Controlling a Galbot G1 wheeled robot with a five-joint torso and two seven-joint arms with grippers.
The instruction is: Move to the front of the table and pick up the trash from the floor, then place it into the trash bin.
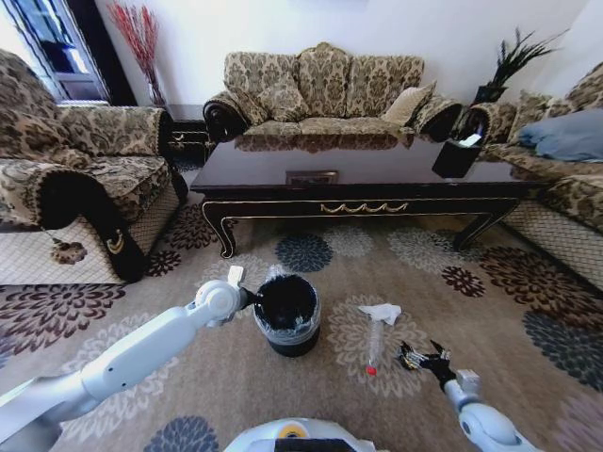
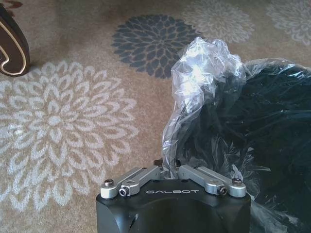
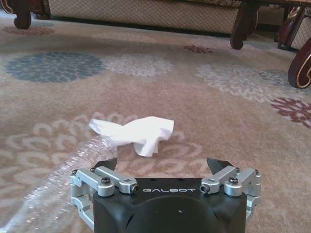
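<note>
**Left gripper pinching the bin liner, right gripper spread low beside the litter**

From the head view, the dark coffee table [image 1: 363,179] is standing across the patterned carpet floor [image 1: 528,311], with a sofa [image 1: 325,85] behind it. The black trash bin [image 1: 287,315] is sitting on the carpet in front of the table. The left arm is reaching in from the lower left, and the left gripper [image 1: 247,298] is touching the bin's rim on its left side. To the right of the bin, a crumpled white tissue [image 1: 382,312] is lying on the floor, and just below it a slim clear bottle [image 1: 375,347] with a red cap is lying on its side. The right gripper [image 1: 415,358] is sitting low near the carpet, just right of the bottle, with its fingers spread apart.

In the left wrist view, the left gripper [image 2: 168,170] is closing its fingers on the translucent liner [image 2: 204,77], which is bunching up above the bin's [image 2: 272,145] black interior.

In the right wrist view, the right gripper [image 3: 164,164] is holding its jaws wide apart and empty. The tissue [image 3: 133,132] is lying on the carpet [image 3: 194,92] just ahead of it, and the clear bottle [image 3: 63,179] is running alongside one finger.
</note>
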